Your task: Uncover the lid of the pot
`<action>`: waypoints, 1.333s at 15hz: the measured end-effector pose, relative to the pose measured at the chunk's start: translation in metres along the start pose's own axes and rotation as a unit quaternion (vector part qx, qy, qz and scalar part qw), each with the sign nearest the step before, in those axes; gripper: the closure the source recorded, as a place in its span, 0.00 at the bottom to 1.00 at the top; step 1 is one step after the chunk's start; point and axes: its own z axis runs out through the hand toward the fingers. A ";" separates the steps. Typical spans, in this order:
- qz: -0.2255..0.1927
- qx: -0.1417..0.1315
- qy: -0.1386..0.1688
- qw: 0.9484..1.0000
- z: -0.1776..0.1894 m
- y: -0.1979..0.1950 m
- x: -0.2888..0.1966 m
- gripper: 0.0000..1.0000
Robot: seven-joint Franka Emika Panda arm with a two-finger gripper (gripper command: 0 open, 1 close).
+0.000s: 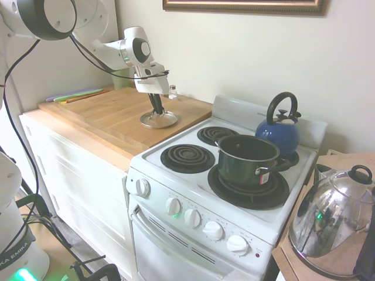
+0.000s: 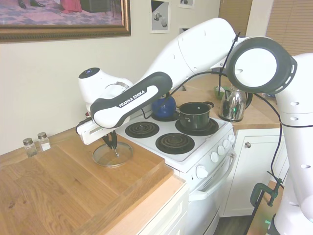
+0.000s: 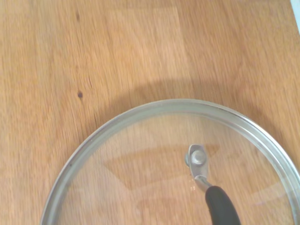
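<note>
Lid (image 1: pixel 159 120) is lying flat on the wooden countertop (image 1: pixel 111 114) in the first exterior view, at about 9 o'clock from the stove (image 1: pixel 234 193) and well apart from the pot (image 1: pixel 248 159). Gripper (image 1: pixel 157 109) is reaching straight down onto the lid's dark handle; jaws are sitting closed around it. Pot is standing uncovered on the front right burner, with the blue kettle (image 1: pixel 279 130) at its 1 o'clock.

Second exterior view: lid (image 2: pixel 112 153) is resting on the countertop (image 2: pixel 58 191), gripper (image 2: pixel 113 144) is gripping the handle at its centre. Pot (image 2: pixel 194 115) is sitting open on the stove (image 2: pixel 181 142). Two shakers (image 2: pixel 36 144) are standing at 9 o'clock from the lid.

Wrist view: lid (image 3: pixel 187 164) is showing its glass, metal rim and handle against the wood grain.
</note>
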 end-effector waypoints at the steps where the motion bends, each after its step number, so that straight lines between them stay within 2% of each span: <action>1: 0.000 0.000 0.000 1.000 0.000 0.000 0.000 0.00; 11: 0.006 -0.004 -0.002 1.000 0.003 0.000 0.007 0.00; 20: -0.007 0.011 -0.018 1.000 -0.011 -0.003 0.007 0.00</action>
